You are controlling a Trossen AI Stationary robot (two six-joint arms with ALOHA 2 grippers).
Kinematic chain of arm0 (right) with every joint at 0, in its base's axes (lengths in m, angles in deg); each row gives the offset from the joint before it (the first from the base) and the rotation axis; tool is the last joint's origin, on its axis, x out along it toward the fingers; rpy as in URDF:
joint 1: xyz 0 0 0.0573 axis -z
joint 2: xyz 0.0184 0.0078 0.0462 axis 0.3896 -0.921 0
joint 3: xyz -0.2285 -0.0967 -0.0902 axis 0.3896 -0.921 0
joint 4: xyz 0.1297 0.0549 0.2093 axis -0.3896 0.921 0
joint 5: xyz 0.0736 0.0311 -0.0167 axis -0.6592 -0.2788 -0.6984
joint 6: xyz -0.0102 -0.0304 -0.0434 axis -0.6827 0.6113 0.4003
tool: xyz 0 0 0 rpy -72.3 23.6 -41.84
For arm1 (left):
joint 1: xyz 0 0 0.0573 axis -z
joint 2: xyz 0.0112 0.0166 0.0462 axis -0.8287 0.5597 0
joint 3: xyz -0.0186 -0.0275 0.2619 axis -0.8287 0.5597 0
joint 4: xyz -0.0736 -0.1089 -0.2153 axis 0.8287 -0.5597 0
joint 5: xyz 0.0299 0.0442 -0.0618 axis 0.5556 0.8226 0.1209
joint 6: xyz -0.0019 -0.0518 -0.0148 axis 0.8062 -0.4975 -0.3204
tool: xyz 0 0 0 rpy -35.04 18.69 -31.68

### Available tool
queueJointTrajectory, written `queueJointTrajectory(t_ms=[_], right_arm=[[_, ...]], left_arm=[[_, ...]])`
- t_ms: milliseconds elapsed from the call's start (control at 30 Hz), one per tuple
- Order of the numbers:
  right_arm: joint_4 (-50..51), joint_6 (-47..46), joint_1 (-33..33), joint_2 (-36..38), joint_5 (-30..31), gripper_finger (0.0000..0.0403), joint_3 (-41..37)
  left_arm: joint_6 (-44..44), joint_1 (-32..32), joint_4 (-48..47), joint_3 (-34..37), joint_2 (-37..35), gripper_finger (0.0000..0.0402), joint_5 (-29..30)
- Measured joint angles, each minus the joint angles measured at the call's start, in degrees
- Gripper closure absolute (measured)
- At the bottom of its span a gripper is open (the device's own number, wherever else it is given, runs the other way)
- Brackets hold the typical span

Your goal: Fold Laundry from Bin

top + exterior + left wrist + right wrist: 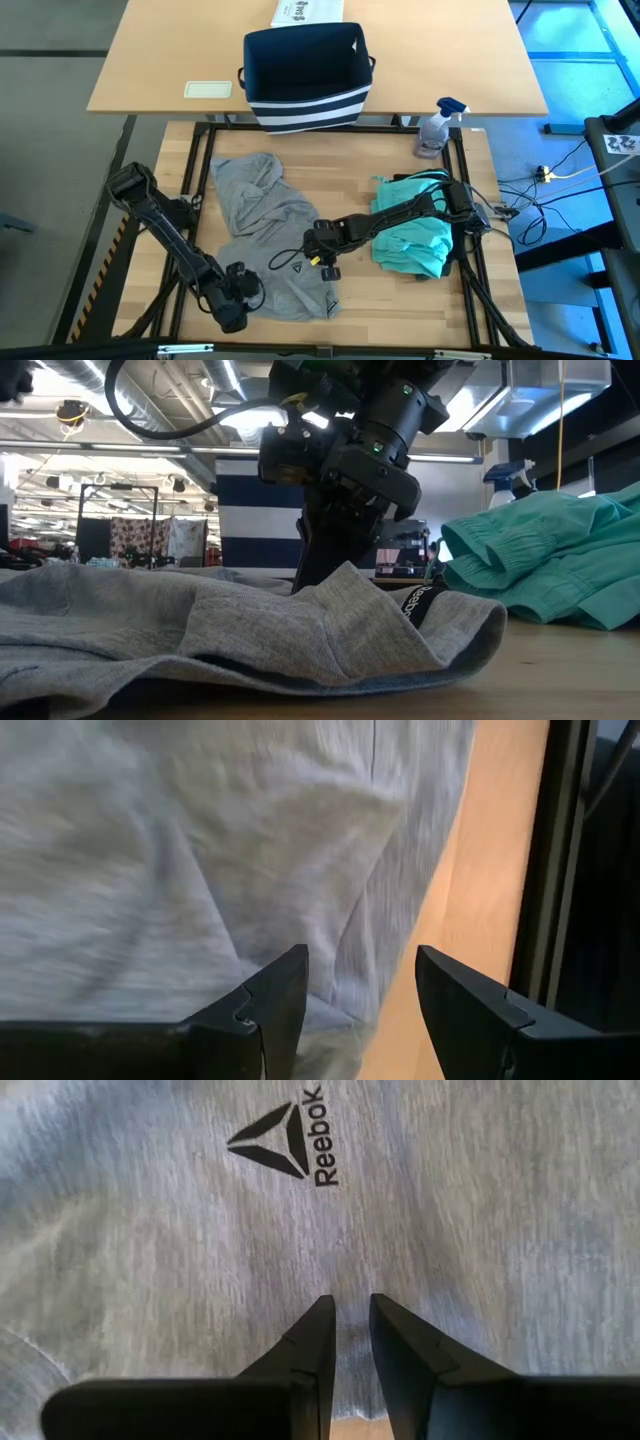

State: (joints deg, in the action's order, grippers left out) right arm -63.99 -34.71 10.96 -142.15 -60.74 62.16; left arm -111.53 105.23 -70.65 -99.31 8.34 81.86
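The grey T-shirt [265,225] with a small black logo [285,1142] lies crumpled on the wooden table, left of centre. My right gripper [322,255] reaches in from the right and is shut on the shirt near that logo. My left gripper [235,305] stands open at the shirt's near left edge [400,920], over cloth and bare wood; whether it touches the cloth I cannot tell. A teal piece [410,240] lies heaped at the right, under the right arm. The navy bin [305,75] with white stripes stands on the far table. My right gripper pinches the grey shirt between its two fingers [400,1335], close to the logo, by the shirt's right edge [350,1285]. The fingers slant down from the table's right side. In the low view the cloth rises in a small peak [345,575] at the fingers, and the rest lies on the table.
A spray bottle [437,125] stands at the table's far right corner. A white printed box [308,12] and a pale flat pad [208,89] lie on the far table near the bin. Black frame rails [470,200] border the worktop.
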Motion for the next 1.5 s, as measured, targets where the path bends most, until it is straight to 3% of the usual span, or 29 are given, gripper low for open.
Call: queueJointTrajectory(t_ms=[300,667,967,1500], right_arm=[[0.2,0.0,0.0,0.0,0.0,0.0337,0.0],[0.6,-0.1,0.0,0.0,0.0,0.0337,0.0],[0.6,-0.1,0.0,0.0,-0.2,0.0337,0.0],[0.7,-0.1,0.0,0.0,-0.4,0.0337,0.0]], left_arm=[[-7.5,3.2,-15.4,-6.1,-0.2,0.0223,0.6],[-15.5,6.5,-13.4,-6.2,0.0,0.0223,9.9],[-15.7,6.6,-12.7,-6.2,4.5,0.0223,5.6],[-17.1,6.6,-13.7,-6.2,5.2,0.0223,8.7]])
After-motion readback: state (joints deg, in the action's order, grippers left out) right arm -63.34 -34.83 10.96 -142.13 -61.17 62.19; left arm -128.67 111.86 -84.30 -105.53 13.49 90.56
